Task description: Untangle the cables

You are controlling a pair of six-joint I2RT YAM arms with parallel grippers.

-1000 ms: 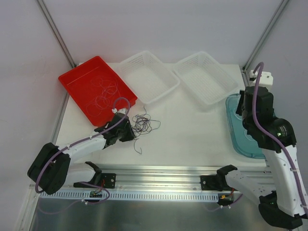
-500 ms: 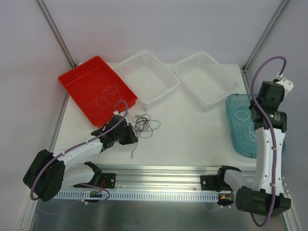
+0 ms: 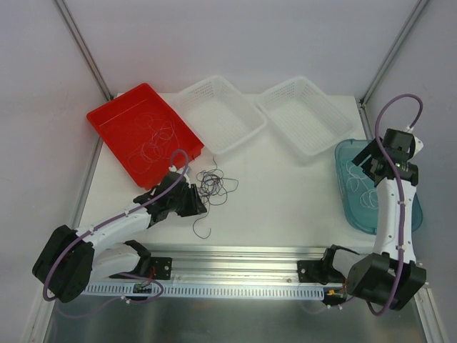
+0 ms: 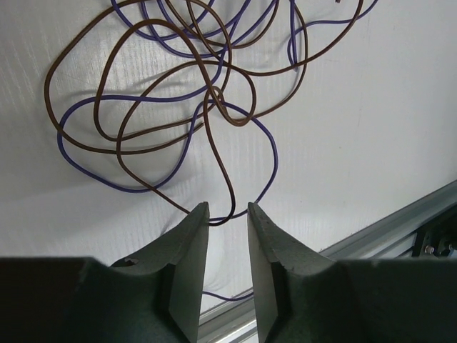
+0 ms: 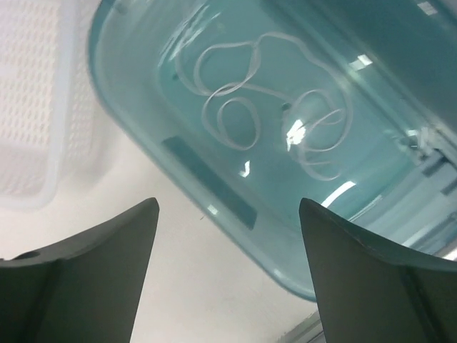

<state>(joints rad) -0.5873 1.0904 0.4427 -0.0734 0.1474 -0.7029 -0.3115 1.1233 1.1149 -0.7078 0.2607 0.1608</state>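
A tangle of thin brown and purple cables lies on the white table, left of centre. My left gripper sits low at the tangle's near edge, jaws a little apart. A brown loop and a purple strand cross the gap at its fingertips without being pinched. A white cable lies curled inside the teal tray. My right gripper hangs over that tray's left rim, wide open and empty. Pink cables rest in the red tray.
Two white mesh baskets stand at the back, between the red tray and the teal tray. A metal rail runs along the table's near edge, close behind my left gripper.
My right gripper went from shut to wide open and swung down over the teal tray. My left gripper's jaws parted slightly at the tangle, and the loose strand in front shifted.
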